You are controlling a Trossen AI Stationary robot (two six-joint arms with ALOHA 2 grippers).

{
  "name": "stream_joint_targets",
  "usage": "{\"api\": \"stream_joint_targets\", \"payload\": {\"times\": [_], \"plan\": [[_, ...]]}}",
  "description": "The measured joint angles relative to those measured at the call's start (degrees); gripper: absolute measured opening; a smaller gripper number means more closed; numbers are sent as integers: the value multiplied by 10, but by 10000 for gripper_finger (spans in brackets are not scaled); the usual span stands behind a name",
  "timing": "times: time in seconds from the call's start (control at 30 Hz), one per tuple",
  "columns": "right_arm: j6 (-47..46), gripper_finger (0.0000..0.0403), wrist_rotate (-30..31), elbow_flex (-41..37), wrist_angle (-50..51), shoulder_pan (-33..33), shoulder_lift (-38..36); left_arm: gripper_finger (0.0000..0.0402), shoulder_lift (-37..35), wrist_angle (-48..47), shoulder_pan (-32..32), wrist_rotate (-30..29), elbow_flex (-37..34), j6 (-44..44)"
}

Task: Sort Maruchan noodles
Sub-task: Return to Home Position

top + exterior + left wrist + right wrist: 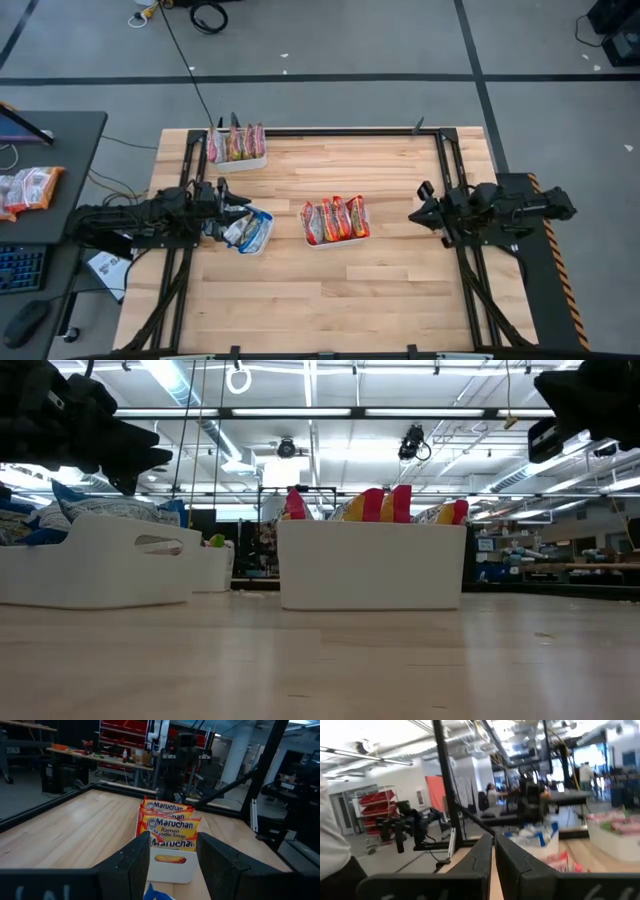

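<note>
Maruchan packets stand on edge in three white trays. Red-orange ones fill the middle tray (335, 219) (371, 564) (169, 832). Blue-and-yellow ones sit in the tray near the left edge (250, 231) (94, 558). A mixed row fills the far tray (237, 145). My left gripper (240, 203) (172, 842) hovers partly open just above the blue tray's far-left side, pointing toward the middle tray, and holds nothing. My right gripper (415, 214) (494, 845) is shut and empty, raised to the right of the middle tray.
A black frame (445, 160) runs along the table's far and side edges. More packets (30, 188) lie on a dark desk off the table's left, beside a keyboard. Bare wood (330, 300) stretches along the near half of the table.
</note>
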State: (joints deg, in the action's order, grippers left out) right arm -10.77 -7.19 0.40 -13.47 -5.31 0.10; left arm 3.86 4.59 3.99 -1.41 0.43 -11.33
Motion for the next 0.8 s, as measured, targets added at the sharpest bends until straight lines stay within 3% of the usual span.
{"api": "stream_joint_targets", "payload": {"times": [0.1, 0.2, 0.47, 0.57, 0.8], "plan": [[9, 28, -48, 0, -4, 52, -1, 165, 3, -5, 0, 0, 0, 0], [9, 31, -55, 0, 4, 112, 0, 165, 4, -6, 0, 0, 0, 0], [15, 39, 53, 0, 129, 188, 5, 165, 3, -5, 0, 0, 0, 0], [28, 37, 104, 0, 111, 191, 24, 165, 3, -5, 0, -1, 0, 0], [30, 36, 121, 1, 101, 191, 31, 165, 3, -5, 0, -1, 0, 0]]}}
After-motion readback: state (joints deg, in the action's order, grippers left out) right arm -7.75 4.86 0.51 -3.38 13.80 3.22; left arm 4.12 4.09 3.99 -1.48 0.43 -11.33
